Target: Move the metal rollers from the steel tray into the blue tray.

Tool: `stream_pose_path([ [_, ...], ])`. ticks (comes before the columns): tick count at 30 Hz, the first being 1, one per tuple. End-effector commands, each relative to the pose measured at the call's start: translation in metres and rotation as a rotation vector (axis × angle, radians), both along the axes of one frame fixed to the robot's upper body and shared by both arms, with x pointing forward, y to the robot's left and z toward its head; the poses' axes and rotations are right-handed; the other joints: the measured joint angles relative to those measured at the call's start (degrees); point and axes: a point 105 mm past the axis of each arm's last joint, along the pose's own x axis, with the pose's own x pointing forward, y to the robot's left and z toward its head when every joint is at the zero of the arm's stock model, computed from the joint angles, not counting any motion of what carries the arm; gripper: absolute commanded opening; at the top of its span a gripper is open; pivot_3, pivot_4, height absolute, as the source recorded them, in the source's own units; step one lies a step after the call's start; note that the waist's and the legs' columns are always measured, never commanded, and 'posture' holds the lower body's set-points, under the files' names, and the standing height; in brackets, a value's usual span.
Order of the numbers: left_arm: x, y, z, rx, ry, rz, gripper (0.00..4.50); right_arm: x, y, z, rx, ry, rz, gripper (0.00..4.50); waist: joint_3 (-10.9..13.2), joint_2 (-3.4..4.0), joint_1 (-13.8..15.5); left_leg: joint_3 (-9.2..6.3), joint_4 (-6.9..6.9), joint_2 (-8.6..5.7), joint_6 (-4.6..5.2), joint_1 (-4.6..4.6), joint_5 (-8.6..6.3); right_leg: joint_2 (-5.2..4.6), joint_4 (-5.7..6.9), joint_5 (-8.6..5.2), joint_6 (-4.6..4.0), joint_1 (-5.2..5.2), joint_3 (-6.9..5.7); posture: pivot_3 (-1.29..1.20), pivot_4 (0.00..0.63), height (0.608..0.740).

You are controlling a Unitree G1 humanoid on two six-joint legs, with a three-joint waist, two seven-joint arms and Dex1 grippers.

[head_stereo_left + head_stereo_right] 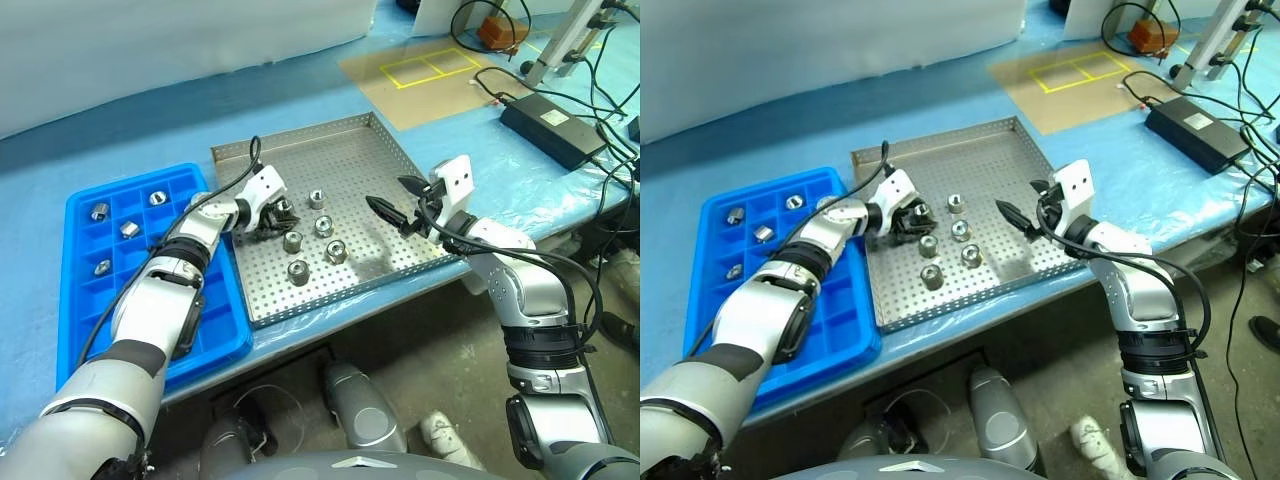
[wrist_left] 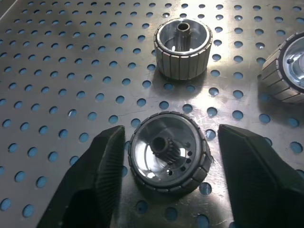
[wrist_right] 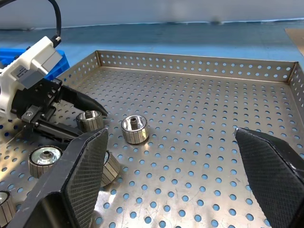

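The steel tray (image 1: 372, 165) lies mid-table and holds several metal rollers, among them one (image 1: 298, 272) near its front edge and one (image 1: 316, 199) further back. My left gripper (image 1: 279, 214) is low over the tray's left part, open, its two fingers on either side of a roller (image 2: 168, 156). One finger (image 2: 102, 161) sits right at the roller's side and the other (image 2: 251, 166) stands a little off it. My right gripper (image 1: 396, 197) hangs open above the tray's right part with nothing between its fingers. Left of the steel tray, the blue tray (image 1: 72, 300) holds several rollers (image 1: 100, 211).
A black power brick (image 1: 555, 125) and cables lie at the back right. A brown board with yellow tape (image 1: 425, 75) sits behind the steel tray. The table's front edge runs just below both trays.
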Motion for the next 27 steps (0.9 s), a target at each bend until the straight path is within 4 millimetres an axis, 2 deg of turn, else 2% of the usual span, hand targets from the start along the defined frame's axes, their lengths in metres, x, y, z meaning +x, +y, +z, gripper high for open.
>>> stream_pose_path([
  [1,-0.002,0.006,-0.011,0.030,0.021,0.022,2.61,-0.002,0.000,0.009,0.000,-0.042,-0.002,4.39,0.0,0.00,-0.1,0.00,0.01,0.00,0.00,0.01,0.00,0.00,0.00,0.01,0.00,0.01,0.00,-0.89,0.150,0.740],
  [5,-0.002,0.008,-0.010,0.019,0.017,0.033,1.86,-0.003,0.002,0.009,0.001,-0.042,0.003,4.39,0.0,0.00,-0.2,0.00,0.01,0.01,0.00,0.17,0.00,0.00,0.00,0.01,0.02,0.16,0.00,-0.89,0.150,0.740],
  [9,0.004,0.010,0.002,-0.009,-0.040,0.060,1.86,-0.002,0.003,0.009,0.000,-0.042,0.005,4.39,0.0,0.00,-0.3,0.00,0.01,0.00,-0.01,0.34,-0.01,0.00,-0.05,0.01,0.03,0.33,0.00,-0.88,0.150,0.740],
  [11,0.007,0.012,0.020,-0.055,-0.096,0.059,1.86,-0.002,0.005,0.009,0.001,-0.042,0.010,4.39,0.0,0.00,-0.5,0.00,0.01,0.00,-0.02,0.37,-0.01,0.00,-0.09,0.01,0.04,0.38,0.00,-0.87,0.150,0.740],
  [13,0.007,0.022,0.043,-0.089,-0.171,0.052,1.86,-0.002,0.007,0.009,0.002,-0.041,0.018,4.39,0.0,0.00,-1.0,0.00,0.00,0.00,-0.01,0.33,-0.01,0.01,-0.09,0.01,0.03,0.34,0.00,-0.86,0.150,0.740],
  [16,0.003,0.048,0.077,-0.109,-0.283,0.094,1.86,-0.002,0.012,0.008,0.010,-0.035,0.038,4.39,0.0,0.00,-1.4,-0.02,0.00,0.03,0.00,-0.05,0.00,0.01,-0.02,0.03,0.03,-0.05,-0.03,-0.83,0.150,0.740],
  [19,-0.014,0.077,0.107,-0.116,-0.381,0.158,1.86,0.001,0.024,0.010,0.025,-0.036,0.089,4.39,0.0,0.01,-1.9,-0.02,-0.02,0.10,0.01,-0.15,0.01,0.01,0.10,0.03,0.02,-0.24,-0.03,-0.78,0.150,0.740],
  [21,-0.033,0.088,0.116,-0.115,-0.409,0.181,1.86,0.005,0.036,0.018,0.035,-0.051,0.140,4.39,0.0,0.03,-1.8,-0.01,-0.06,0.14,0.01,-0.08,0.01,0.01,0.20,0.03,0.01,-0.27,-0.04,-0.76,0.150,0.740],
  [27,-0.097,0.111,0.118,-0.141,-0.420,0.287,1.86,0.007,0.083,0.056,0.066,-0.120,0.364,4.39,0.0,0.06,0.0,-0.02,0.03,0.13,-0.28,0.14,0.21,-0.10,0.81,-0.05,-0.08,-0.25,-0.10,-0.58,0.150,0.740],
])
